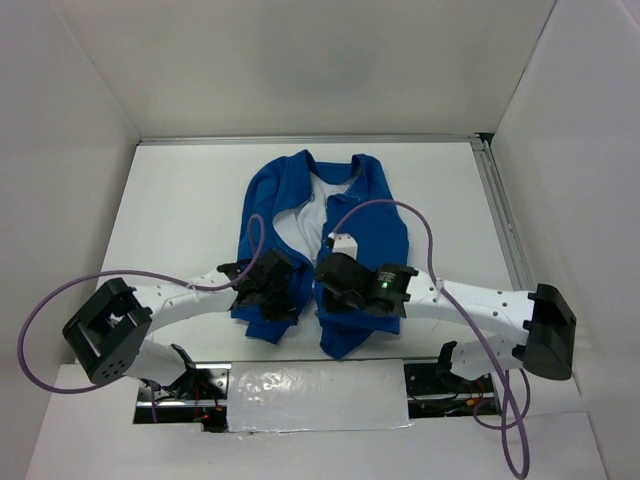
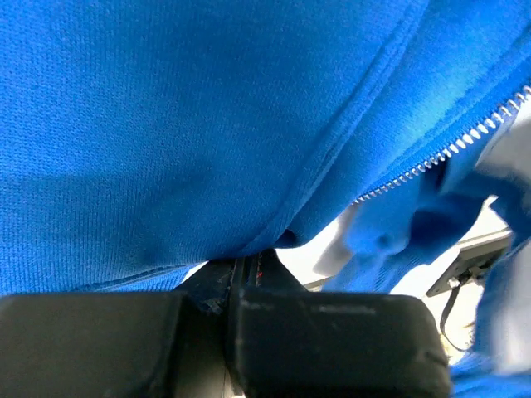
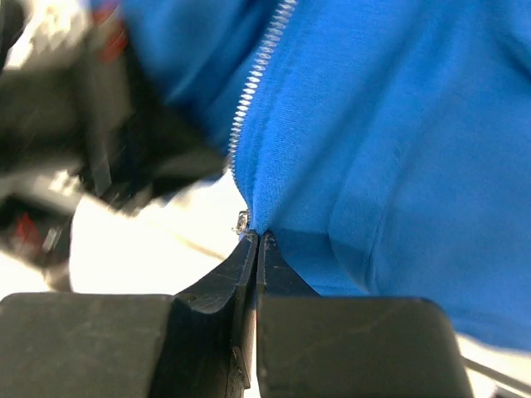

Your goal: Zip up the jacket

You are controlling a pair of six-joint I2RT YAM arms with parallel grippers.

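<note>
The royal-blue jacket [image 1: 365, 215] lies on the white table, collar at the far side, front open with white lining showing. My left gripper [image 1: 278, 290] is shut on the hem of the jacket's left front panel [image 2: 166, 166]; its silver zipper teeth [image 2: 448, 149] run up to the right. My right gripper [image 1: 325, 275] is shut on the bottom corner of the right front panel [image 3: 390, 124], right beside the lower end of the zipper teeth [image 3: 253, 79]. Both grippers hold the hem near each other, lifted a little off the table.
White walls enclose the table on three sides. A metal rail [image 1: 500, 210] runs along the table's right edge. Purple cables [image 1: 400, 210] loop over the jacket and arms. An opening with electronics [image 1: 320, 390] lies at the near edge between the arm bases.
</note>
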